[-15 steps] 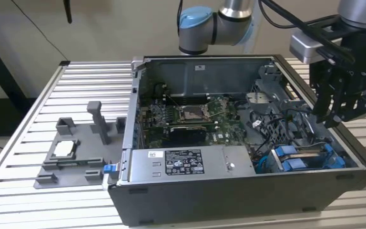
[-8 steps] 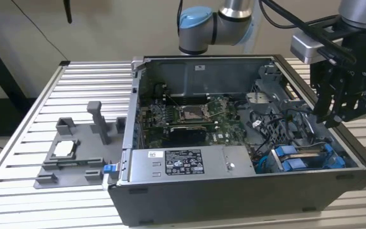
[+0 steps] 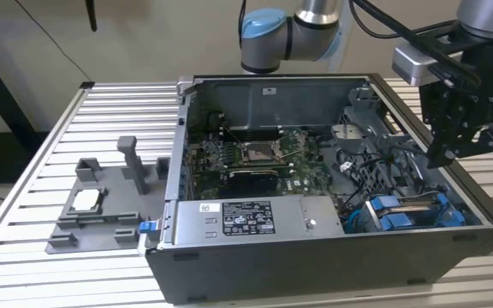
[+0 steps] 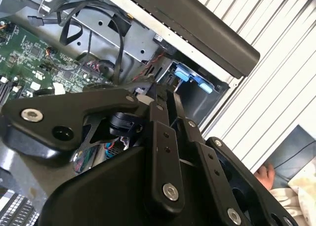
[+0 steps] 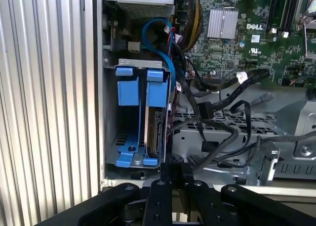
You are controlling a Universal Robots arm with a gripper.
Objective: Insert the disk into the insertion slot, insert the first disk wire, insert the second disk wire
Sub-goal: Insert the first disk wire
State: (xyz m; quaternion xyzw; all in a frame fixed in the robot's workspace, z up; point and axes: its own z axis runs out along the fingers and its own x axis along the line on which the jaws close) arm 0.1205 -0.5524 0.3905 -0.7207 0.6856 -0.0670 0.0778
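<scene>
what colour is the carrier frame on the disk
Bright blue; the disk's carrier frame shows best in the first wrist view.

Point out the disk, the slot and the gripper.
disk (image 5: 157,132), first wrist view, on its exposed narrow edge.
slot (image 5: 126,129), first wrist view, on its bare inner wall.
gripper (image 5: 175,169), first wrist view, on its tip, just outside the slot.
</scene>
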